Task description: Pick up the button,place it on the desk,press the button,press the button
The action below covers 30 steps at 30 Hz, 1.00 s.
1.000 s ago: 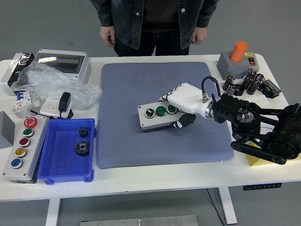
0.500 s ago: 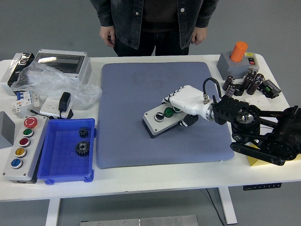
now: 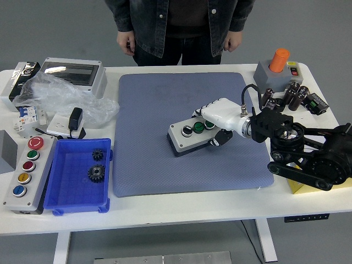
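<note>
One grey button box, rectangular with hard plastic sides and round green caps, sits tilted near the middle of the blue textured mat; our right hand, glossy white shell on a black arm, grips its right end with fingers curled over the far side and thumb below. We judge that smooth casing could slip or twist from so off-centre a grip.
</note>
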Tool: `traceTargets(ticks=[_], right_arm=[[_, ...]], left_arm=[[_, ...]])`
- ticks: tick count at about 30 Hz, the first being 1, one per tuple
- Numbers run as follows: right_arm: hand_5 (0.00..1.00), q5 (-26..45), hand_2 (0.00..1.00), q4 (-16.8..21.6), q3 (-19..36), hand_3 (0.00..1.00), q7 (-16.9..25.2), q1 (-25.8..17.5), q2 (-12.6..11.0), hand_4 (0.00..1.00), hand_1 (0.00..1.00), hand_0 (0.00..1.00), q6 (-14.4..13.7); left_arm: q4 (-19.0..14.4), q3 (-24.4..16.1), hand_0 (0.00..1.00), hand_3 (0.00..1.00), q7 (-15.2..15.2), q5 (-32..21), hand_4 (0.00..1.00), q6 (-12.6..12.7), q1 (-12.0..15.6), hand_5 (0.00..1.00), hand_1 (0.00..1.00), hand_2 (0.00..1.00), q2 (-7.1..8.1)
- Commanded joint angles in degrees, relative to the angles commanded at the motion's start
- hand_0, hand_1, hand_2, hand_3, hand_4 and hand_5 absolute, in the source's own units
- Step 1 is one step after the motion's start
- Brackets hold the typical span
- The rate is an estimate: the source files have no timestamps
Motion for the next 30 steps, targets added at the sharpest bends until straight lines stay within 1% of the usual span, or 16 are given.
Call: traceTargets(ticks=[2, 3, 9, 20, 21, 23, 30], right_arm=[[0.037, 1.08, 0.746, -0.03, 0.44, 0.607, -0.94, 0.12, 0.03, 0.537, 0.723, 0.716, 1.21], [0.040, 1.40, 0.745, -0.04, 0.61, 0.603, -1.28, 0.17, 0.05, 0.538, 0.723, 0.698, 1.62], [0.040, 3.77, 0.749, -0.49, 1.60, 0.602, -3.83, 0.52, 0.41, 0.545, 0.724, 0.699, 4.58], [0.041, 6.03, 0.752, -1.29, 3.04, 0.596, -7.00, 1.23, 1.57, 0.550, 0.726, 0.695, 7.61], [0.042, 6.43, 0.764, -1.41, 3.20, 0.588, -7.28, 1.26, 1.67, 0.566, 0.731, 0.697, 7.91], [0.042, 7.10, 0.764, -1.64, 3.48, 0.588, -7.84, 1.29, 1.85, 0.566, 0.731, 0.697, 8.47], [0.043, 9.17, 0.773, -2.23, 4.18, 0.582, -9.53, 1.08, 2.15, 0.568, 0.731, 0.695, 10.16]], left_arm=[[0.01, 0.06, 0.710, 0.767, -0.17, 0.07, 0.801, 0.00, 0.02, 0.375, 0.750, 0.698, -0.03], [0.01, 0.08, 0.710, 0.767, -0.21, 0.08, 0.801, 0.00, 0.02, 0.376, 0.750, 0.698, -0.04], [0.00, 0.22, 0.711, 0.767, -0.44, 0.18, 0.805, 0.02, 0.02, 0.380, 0.752, 0.698, -0.05], [0.06, 0.69, 0.711, 0.767, -0.52, -0.05, 0.807, -0.08, 0.07, 0.383, 0.752, 0.698, -0.10], [0.07, 0.72, 0.711, 0.767, -0.55, -0.01, 0.808, -0.09, 0.07, 0.387, 0.753, 0.698, -0.11], [0.08, 0.76, 0.711, 0.767, -0.60, 0.10, 0.808, -0.10, 0.06, 0.387, 0.753, 0.698, -0.14], [0.11, 0.84, 0.711, 0.767, -0.76, 0.45, 0.811, -0.07, 0.05, 0.391, 0.754, 0.699, -0.16]])
